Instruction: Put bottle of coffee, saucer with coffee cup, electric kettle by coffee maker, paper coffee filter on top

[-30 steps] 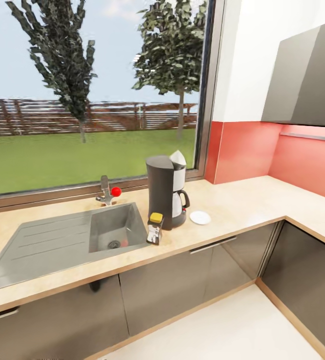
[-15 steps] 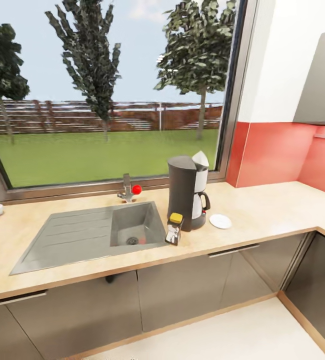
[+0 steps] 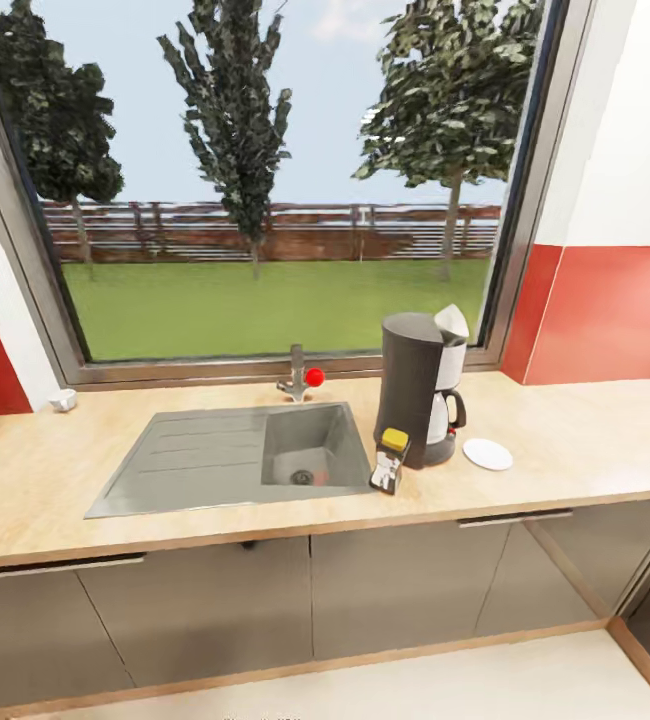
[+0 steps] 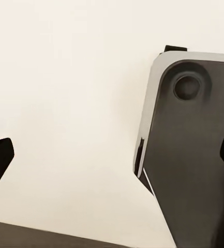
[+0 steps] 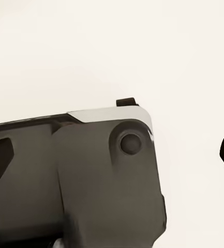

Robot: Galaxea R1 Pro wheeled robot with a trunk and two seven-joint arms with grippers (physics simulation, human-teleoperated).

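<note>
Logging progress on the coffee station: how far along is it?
Done: coffee maker on the kitchen countertop with a paper filter on top, bottle of coffee and saucer beside it. In hand: nothing; both claws look open and empty. Left: coffee cup onto the saucer, electric kettle beside the maker.

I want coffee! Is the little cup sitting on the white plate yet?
No, the saucer lies bare on the kitchen countertop beside the coffee maker.

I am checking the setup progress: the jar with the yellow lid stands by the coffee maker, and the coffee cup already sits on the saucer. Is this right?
Not quite. In the head view the saucer beside the coffee maker is bare; no cup sits on it. The jar with the yellow lid does stand by the coffee maker.
</note>
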